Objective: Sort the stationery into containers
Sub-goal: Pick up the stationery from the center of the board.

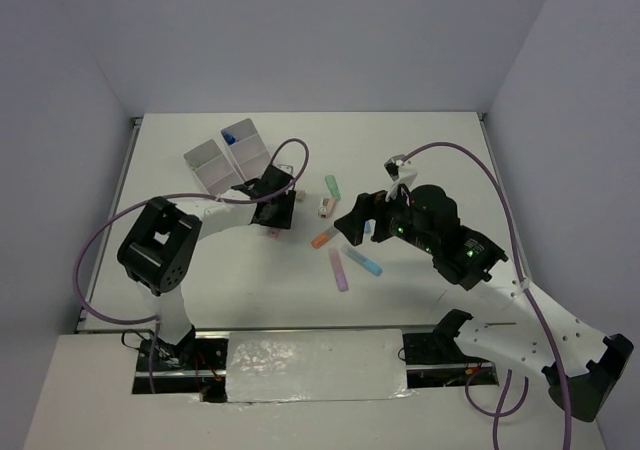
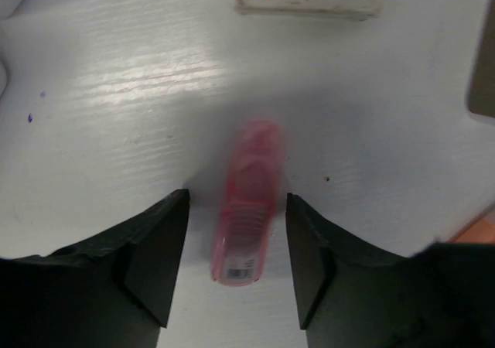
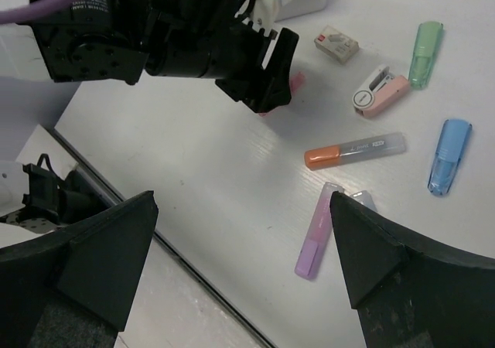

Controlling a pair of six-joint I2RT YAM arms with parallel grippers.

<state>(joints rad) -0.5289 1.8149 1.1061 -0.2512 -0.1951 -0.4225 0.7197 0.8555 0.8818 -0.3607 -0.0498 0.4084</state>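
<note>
A pink highlighter (image 2: 246,209) lies flat on the white table between the fingers of my left gripper (image 2: 237,197), which is open with a gap on each side. Seen from above, the left gripper (image 1: 277,215) hangs just below the white containers (image 1: 215,170). My right gripper (image 1: 352,228) hovers wide open and holds nothing. Beneath the right gripper (image 3: 244,209) lie a purple highlighter (image 3: 315,232), an orange-capped highlighter (image 3: 352,148), a blue highlighter (image 3: 447,158) and a green highlighter (image 3: 425,52).
A pink-and-white stapler-like item (image 3: 379,91) and a small white box (image 3: 336,44) lie near the green highlighter. One container holds something blue (image 1: 232,140). The table's near edge (image 3: 155,240) runs below the right gripper. Purple cables (image 1: 100,240) loop off both arms.
</note>
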